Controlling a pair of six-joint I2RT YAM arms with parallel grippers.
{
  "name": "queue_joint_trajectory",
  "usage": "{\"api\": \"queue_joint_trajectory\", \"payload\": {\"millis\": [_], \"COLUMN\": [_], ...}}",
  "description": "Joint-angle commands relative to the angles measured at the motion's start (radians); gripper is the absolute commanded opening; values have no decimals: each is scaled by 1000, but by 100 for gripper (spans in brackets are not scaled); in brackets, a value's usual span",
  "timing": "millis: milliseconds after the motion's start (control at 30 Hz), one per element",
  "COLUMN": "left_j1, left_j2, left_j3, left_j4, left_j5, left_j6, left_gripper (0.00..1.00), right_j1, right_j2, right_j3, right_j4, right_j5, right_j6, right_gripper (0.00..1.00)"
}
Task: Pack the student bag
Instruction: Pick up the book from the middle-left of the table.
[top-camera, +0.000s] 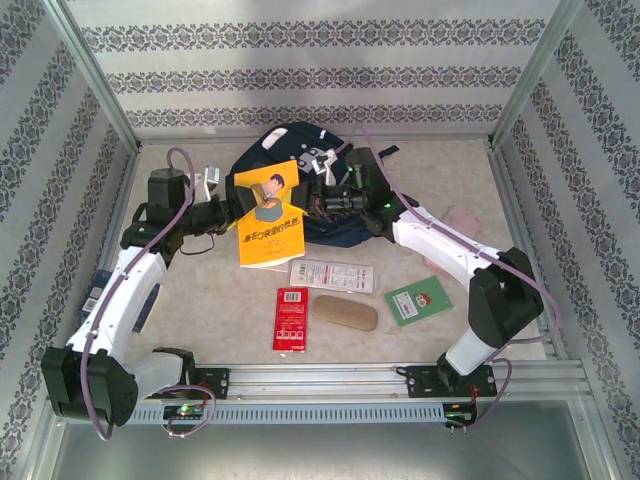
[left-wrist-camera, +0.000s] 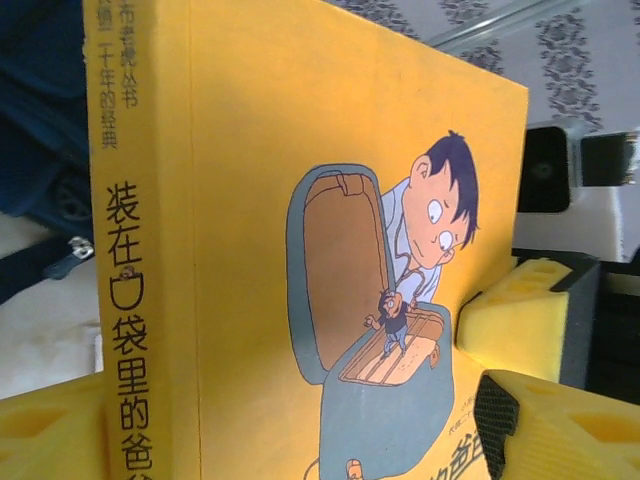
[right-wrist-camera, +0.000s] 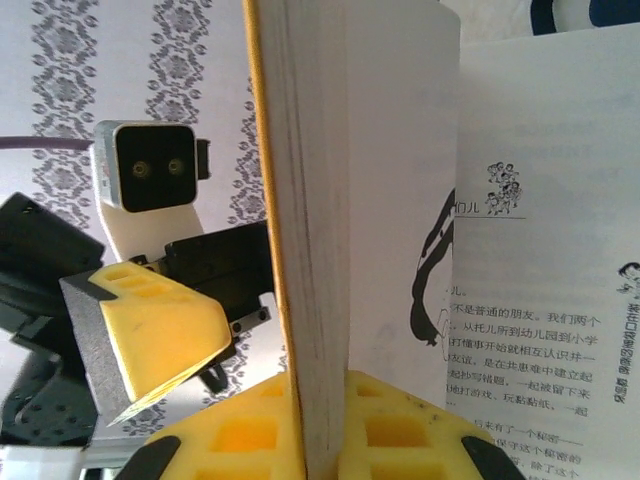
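Finding: the right fingers (right-wrist-camera: 230, 440) are clamped on the yellow book (top-camera: 266, 212), gripping its cover and a block of pages. The book is held upright above the worktop (top-camera: 200, 300). The left fingers (left-wrist-camera: 560, 430) stand apart and face the cover without closing on it.

The student bag (top-camera: 285, 140) lies at the far middle of the worktop, directly beyond the book from the arm bases. We judge the right arm nearer to it. We cannot make out the bag's mouth.
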Motion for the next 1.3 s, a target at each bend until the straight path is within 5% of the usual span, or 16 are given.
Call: {"api": "queue_joint_trajectory", "payload": {"millis": [0, 200, 400, 600, 767, 933, 1267], "left_j1": [-11, -39, -89, -94, -102, -130, -302], "left_j2": [9, 42, 73, 50, 37, -39, -131], "left_j3": [-33, -96, -90, -95, -91, -112, -161], "left_j4": [201, 446, 497, 492, 479, 521, 745], "left_j5": [99, 153, 149, 113, 48, -165, -662], "left_j6": [-95, -258, -290, -271, -273, -340, -444], "left_gripper": [81, 67, 51, 22, 0, 0, 0], "right_j1": [-20, -42, -45, -62, -76, -59, 12], "right_j2": [-68, -99, -100, -122, -169, -265, -321], "right_j3": [-22, -73, -83, -96, -129, -197, -382], "right_j4": [166, 236, 259, 165, 77, -55, 295], "right_j5": [-66, -80, -82, -38, 59, 278, 378], "right_j6": [73, 120, 132, 65, 4, -98, 176], "right_gripper": [0, 0, 0, 0, 37, 72, 90]}}
